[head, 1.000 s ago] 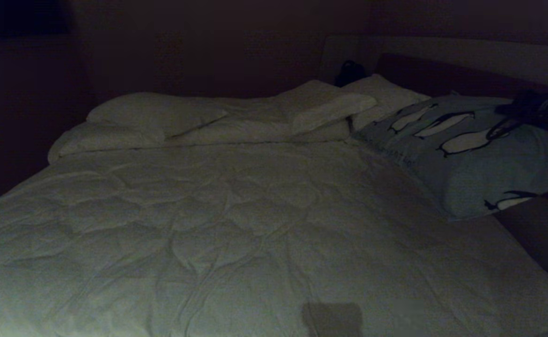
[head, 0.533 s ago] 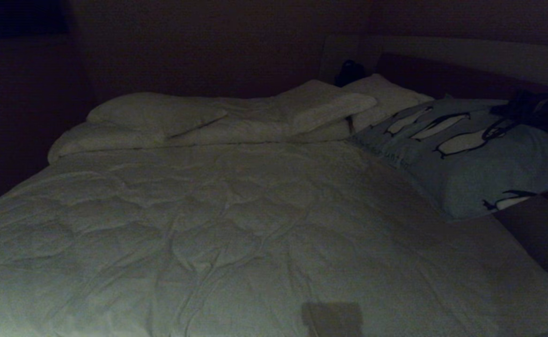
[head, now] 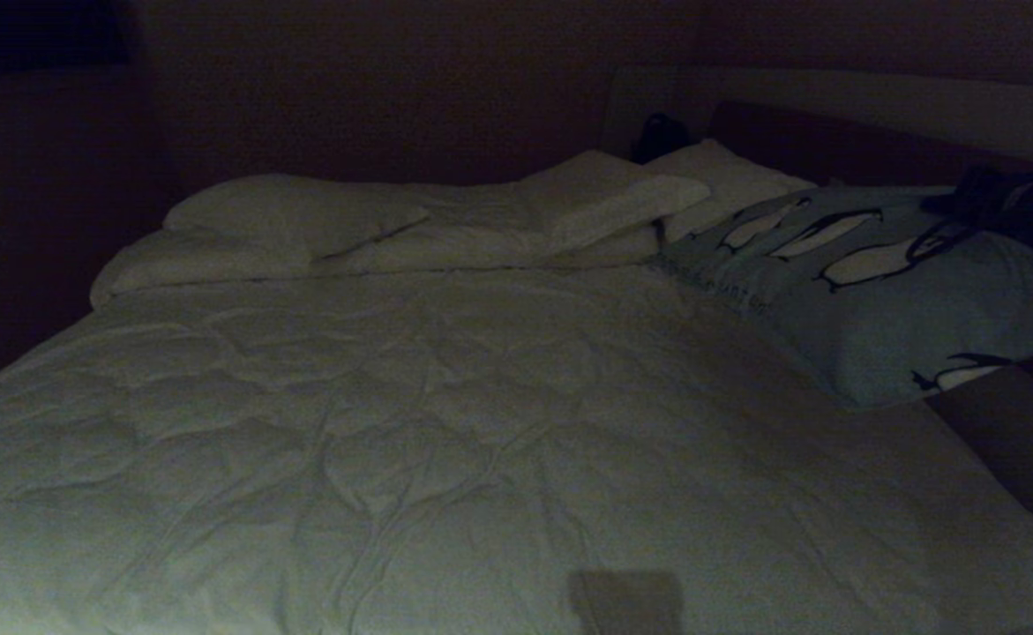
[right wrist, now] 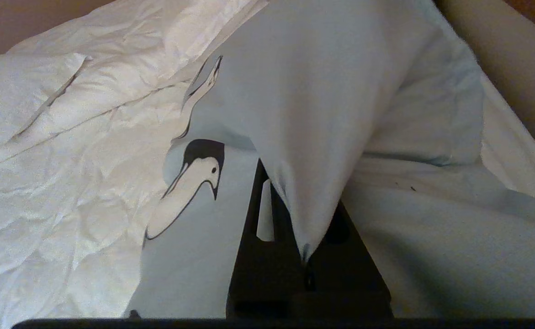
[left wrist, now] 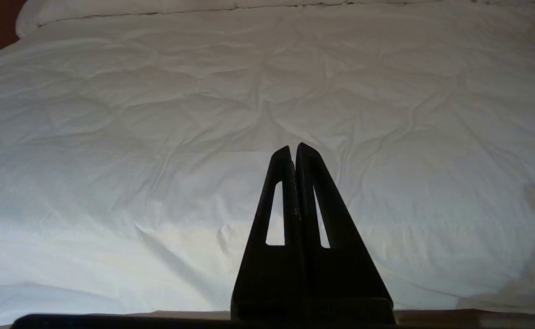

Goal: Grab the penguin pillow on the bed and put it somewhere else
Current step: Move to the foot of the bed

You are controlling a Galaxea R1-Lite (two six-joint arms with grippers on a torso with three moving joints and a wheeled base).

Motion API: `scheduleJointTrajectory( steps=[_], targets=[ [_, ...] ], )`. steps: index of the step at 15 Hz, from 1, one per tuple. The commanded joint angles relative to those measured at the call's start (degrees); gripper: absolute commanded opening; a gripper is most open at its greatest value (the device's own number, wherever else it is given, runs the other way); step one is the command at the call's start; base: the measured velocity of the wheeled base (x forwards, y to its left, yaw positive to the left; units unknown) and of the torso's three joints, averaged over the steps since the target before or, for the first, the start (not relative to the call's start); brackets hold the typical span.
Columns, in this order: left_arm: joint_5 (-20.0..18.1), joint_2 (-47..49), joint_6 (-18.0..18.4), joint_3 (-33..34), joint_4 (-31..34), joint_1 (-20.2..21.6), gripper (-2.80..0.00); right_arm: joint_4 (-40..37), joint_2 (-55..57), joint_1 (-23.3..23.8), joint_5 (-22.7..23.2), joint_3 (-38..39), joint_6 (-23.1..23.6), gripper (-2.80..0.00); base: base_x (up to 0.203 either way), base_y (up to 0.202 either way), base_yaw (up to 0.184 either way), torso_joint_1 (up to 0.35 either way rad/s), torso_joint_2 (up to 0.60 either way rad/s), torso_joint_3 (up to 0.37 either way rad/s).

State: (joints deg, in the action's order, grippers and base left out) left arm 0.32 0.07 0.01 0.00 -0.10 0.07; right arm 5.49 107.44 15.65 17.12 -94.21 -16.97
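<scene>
Pinching a fold of the pillow, my right gripper is clamped tight; it sits near the bed's headboard, apparently raised. Left gripper idles closed.

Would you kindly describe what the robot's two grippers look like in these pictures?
The left gripper has two flat black fingers, each a tapering triangle with a narrow slot cut through it, rising from a black base. The right gripper shows the same black wedge shape and one such slot. In the head view the right arm is only a dark bulk.
</scene>
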Motion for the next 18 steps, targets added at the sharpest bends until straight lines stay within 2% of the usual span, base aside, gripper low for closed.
scheduleJointTrajectory(
  steps=[1, 7, 13, 18],
  targets=[
    [0.03, 0.01, -0.09, 0.00, 0.01, 0.01, -2.80, 0.05, 0.29, -0.01, 0.20, -0.01, -0.14, -2.80, 0.000, 0.000, 0.000, 0.000, 0.00, 0.000],
    [0.03, 0.01, -0.18, 0.00, -0.08, 0.01, -2.80, 0.16, 1.56, -0.01, 0.46, 0.61, -0.35, -2.80, 0.000, 0.000, 0.000, 0.000, 0.00, 0.000],
    [0.03, 0.01, -0.18, 0.00, -0.08, 0.01, -2.80, 4.18, 2.16, -1.33, 0.46, 2.45, -0.52, -2.80, 0.000, 0.000, 0.000, 0.000, 0.00, 0.000],
    [0.03, 0.01, -0.18, 0.00, 0.01, 0.01, -2.80, 5.76, 3.31, -2.73, 0.46, 2.98, -1.22, -2.80, 0.001, 0.150, -0.001, 0.005, 0.00, 0.004]
  ],
)
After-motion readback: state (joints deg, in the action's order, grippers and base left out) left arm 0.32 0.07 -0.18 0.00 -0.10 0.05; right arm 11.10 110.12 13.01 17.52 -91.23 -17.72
